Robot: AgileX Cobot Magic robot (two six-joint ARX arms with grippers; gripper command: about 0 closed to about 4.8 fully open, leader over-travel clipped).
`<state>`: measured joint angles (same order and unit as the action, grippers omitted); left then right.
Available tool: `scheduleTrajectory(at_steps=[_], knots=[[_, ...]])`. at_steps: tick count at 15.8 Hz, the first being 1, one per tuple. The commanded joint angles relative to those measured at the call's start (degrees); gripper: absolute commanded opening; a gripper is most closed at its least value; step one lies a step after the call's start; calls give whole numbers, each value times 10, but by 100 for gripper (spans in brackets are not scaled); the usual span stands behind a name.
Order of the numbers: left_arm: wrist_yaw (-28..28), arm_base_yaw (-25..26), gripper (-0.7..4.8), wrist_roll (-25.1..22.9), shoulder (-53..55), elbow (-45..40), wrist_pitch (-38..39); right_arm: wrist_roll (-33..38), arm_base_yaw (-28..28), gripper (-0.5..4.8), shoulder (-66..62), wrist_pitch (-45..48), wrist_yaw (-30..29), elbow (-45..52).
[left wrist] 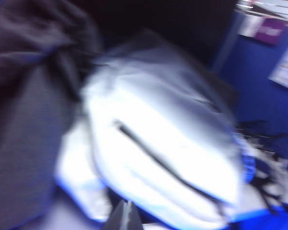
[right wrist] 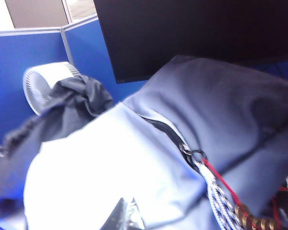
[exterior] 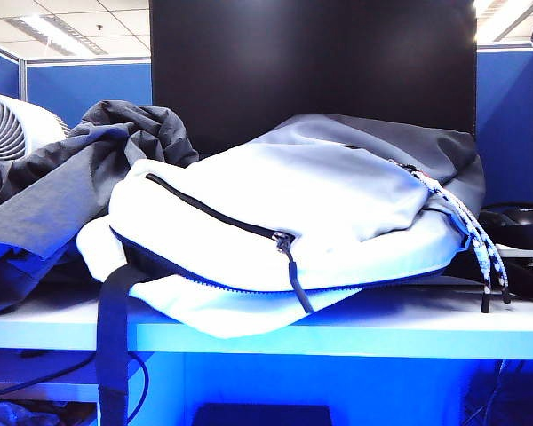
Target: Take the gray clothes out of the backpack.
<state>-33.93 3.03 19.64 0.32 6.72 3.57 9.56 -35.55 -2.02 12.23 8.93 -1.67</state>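
Clothes (exterior: 67,191), gray, heaped at left of the exterior frame beside the backpack (exterior: 284,222) on the worktop (exterior: 382,324), seemingly already out; left hand (left wrist: 126,216) and right hand (right wrist: 126,215) clenched, empty; next, likely only confirming nothing remains inside.

Charcoal clothes (exterior: 62,191), pale gray backpack (exterior: 275,200)
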Motion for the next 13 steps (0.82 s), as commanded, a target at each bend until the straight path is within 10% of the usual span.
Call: scheduleTrajectory(at_steps=[1,5,13], knots=[[18,0,-6,-37,-1,-40,-45,-16,2,-5,0,0,9,5],[72,0,-1,-108,-1,-63,-112,-81,2,-5,0,0,41,5],[107,1,-1,-98,-2,-63,-143,-81,1,-5,0,0,47,4]])
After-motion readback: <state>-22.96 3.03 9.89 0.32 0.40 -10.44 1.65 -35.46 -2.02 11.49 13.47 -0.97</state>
